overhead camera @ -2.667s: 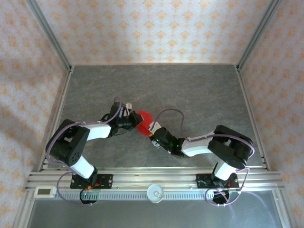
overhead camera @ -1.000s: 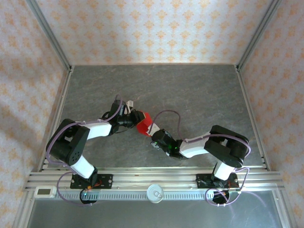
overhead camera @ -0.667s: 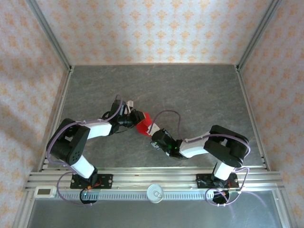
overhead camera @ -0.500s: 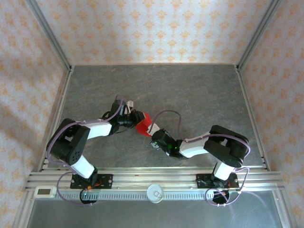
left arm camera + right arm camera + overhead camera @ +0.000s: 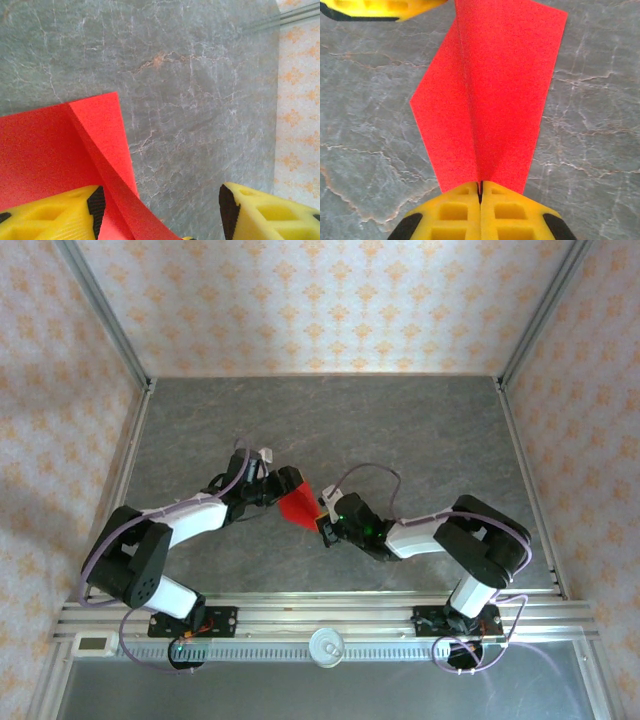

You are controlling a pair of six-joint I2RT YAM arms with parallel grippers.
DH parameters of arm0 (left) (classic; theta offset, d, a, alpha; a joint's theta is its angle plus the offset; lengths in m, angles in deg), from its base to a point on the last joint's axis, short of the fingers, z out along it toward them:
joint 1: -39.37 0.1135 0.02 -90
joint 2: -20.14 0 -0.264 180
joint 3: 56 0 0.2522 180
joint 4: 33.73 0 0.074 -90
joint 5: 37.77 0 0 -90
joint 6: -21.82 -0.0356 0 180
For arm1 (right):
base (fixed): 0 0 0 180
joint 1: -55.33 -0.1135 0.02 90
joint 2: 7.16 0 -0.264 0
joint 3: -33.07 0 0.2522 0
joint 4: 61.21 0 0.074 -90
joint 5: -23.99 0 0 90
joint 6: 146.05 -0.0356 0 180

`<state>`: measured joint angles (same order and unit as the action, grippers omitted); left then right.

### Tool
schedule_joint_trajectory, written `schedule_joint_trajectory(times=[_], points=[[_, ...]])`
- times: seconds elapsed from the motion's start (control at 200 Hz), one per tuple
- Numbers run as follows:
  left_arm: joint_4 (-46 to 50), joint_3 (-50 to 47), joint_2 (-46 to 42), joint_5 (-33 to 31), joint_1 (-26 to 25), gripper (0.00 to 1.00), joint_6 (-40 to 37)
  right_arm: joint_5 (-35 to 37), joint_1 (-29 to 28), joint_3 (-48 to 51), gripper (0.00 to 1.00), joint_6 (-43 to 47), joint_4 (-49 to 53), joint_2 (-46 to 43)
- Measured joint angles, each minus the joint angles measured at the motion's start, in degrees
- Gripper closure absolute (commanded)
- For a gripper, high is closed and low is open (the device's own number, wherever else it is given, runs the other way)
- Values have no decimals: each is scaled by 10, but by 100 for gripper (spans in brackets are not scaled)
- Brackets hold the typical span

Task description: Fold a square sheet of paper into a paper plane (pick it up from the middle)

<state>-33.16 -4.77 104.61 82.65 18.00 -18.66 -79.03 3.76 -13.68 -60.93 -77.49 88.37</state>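
On the left, the left claw stands open, its two yellow fingers well apart with bare grey worktop showing between them, and it grips nothing. One finger lies against the edge of the paper plane, and a folded flap of the red paper runs down beside that finger into the gap. The paper therefore sits at one side of the claw rather than centred between the fingers. Jaws this wide so close to the paper suggest an arm between grips, either letting go or lining up a fresh hold. Seen from above, the plane is a narrow red shape in the middle of the worktop, bridging the two claws, with a crease along its length and a slanted panel on either side. Whether it rests flat or hangs just above the surface cannot be told. On the right, the right claw is clamped on the near end of that crease, fingers pressed together with the paper pinched between them, and the rest of the plane fans out away from it toward the left claw. That pinch seems meant to keep the centre fold shut and the paper steady while the other arm repositions.
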Motion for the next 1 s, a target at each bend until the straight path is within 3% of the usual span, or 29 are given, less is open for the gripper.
schedule_joint_trajectory(times=[0.601,1.001], points=[[6,0,3,-9,0,31,-1,-55,10,-9,100,-36,1,12],[28,-2,-41,-37,1,32,-12,-174,41,-58,100,-127,2,76]])
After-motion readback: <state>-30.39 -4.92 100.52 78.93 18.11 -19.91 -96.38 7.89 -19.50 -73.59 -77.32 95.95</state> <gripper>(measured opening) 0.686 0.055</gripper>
